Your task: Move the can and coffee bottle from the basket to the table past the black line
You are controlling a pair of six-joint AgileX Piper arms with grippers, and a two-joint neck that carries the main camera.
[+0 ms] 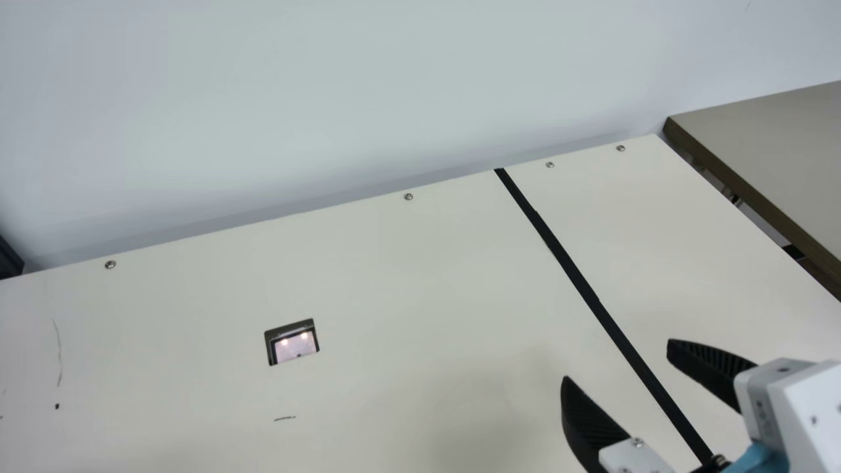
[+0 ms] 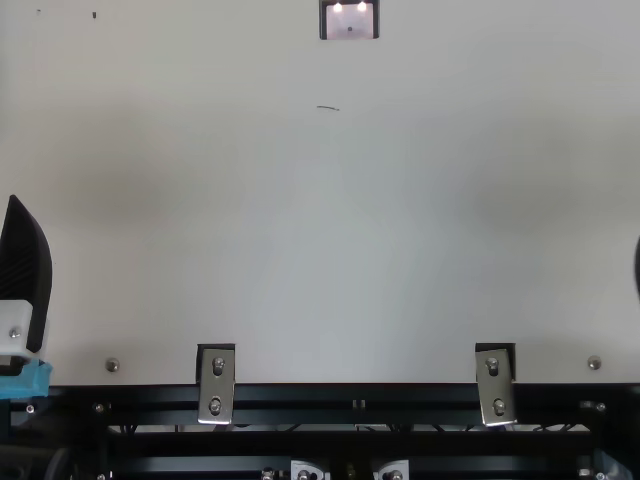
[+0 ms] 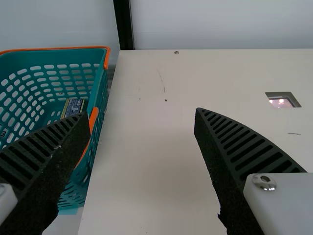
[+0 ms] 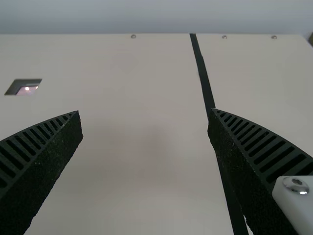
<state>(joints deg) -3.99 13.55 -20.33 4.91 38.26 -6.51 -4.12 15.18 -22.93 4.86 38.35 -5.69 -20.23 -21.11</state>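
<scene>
Looks like the fetching step, with the carry past the black line (image 1: 578, 279) not yet done. Can make out a small printed item (image 3: 73, 107) inside the teal basket (image 3: 101, 98), close by its side, but cannot tell whether to call it can or coffee bottle. Find the left gripper (image 3: 142, 114) beside the basket, wide apart and holding nothing; see the right gripper (image 4: 144, 111) over the table (image 1: 407, 289), wide and bare too, near the line. Probably calls next for lowering the left gripper into the basket, closing on the item and lifting clear of the rim, then perhaps setting down midway for the right to take across. Note moulded plastic in the basket, pierced with rounded slots and edged in orange; curved, tapering fingers, black and deeply ribbed, with grainy inner pads; a smooth, matt tabletop, cut by a small metal-edged opening (image 1: 292, 341) and dotted with round screws (image 1: 409, 196).
</scene>
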